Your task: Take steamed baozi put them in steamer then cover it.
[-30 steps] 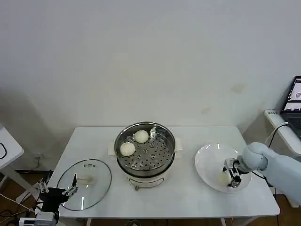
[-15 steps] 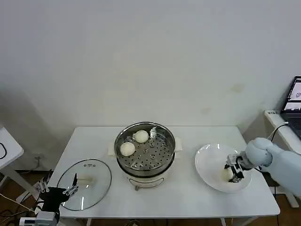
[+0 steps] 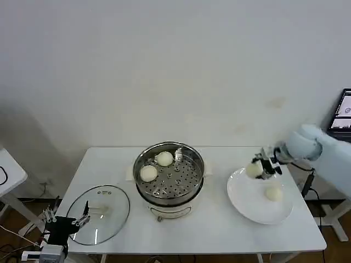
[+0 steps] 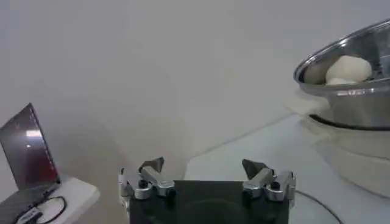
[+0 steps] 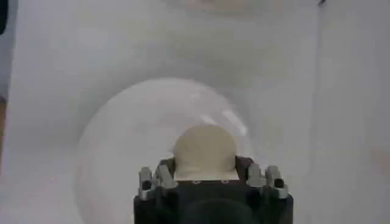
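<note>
The steamer [image 3: 177, 181] stands mid-table with two steamed baozi [image 3: 164, 159] [image 3: 148, 173] on its perforated tray. My right gripper [image 3: 258, 169] hangs above the far left rim of the white plate [image 3: 245, 201], shut on a third baozi [image 3: 254, 170]. From the right wrist, that bun [image 5: 205, 151] sits between the fingers [image 5: 205, 168] with the plate [image 5: 116, 152] below. Another baozi [image 3: 273, 193] lies on the plate. My left gripper [image 3: 69, 221] waits open at the table's front left corner by the glass lid [image 3: 101, 211]. Its wrist view shows the gripper [image 4: 204, 173] and the steamer [image 4: 353, 97] with a bun [image 4: 348, 68].
A laptop [image 3: 343, 112] sits on a side stand at the right edge. A small white table [image 3: 8, 174] stands at the left. Bare tabletop [image 3: 219, 219] lies between steamer and plate.
My right gripper has risen off the plate with a baozi and moved toward the far left of the plate. A second bun on the plate has come into sight. The left arm is still.
</note>
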Available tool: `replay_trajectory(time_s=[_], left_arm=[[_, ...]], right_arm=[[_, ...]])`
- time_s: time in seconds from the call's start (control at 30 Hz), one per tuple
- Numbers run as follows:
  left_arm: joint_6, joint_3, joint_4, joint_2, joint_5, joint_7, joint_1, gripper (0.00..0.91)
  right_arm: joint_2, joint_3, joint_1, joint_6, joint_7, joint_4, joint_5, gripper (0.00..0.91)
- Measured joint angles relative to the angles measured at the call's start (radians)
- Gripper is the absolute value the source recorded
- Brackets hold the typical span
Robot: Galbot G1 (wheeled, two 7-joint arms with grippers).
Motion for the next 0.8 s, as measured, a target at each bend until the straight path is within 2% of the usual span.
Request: replay_trajectory(time_s=[0.2,0.4,0.63,0.8], left_arm=[[0.002,-0.015,0.002,0.001,-0.009,0.000,0.005,0.907],[0.004,-0.030,0.000,-0.007,-0.010,0.001,0.010,0.907],[0.003,-0.049,-0.006,-0.019,-0.009,0.002,0.025,0.907],[0.002,-0.064,-0.009,-0.029,-0.014,0.001,0.030,0.907]], right_arm=[[0.113,-0.107,0.175,0.000,0.010,0.003,0.075,0.655],[0.239,-0.177,0.262,0.009,0.019,0.016,0.126,0.655],[0.389,-0.244,0.296,0.051,0.022,0.018,0.131,0.655],[0.463,-0.292,0.298,0.094,0.023,0.028,0.109,0.655]])
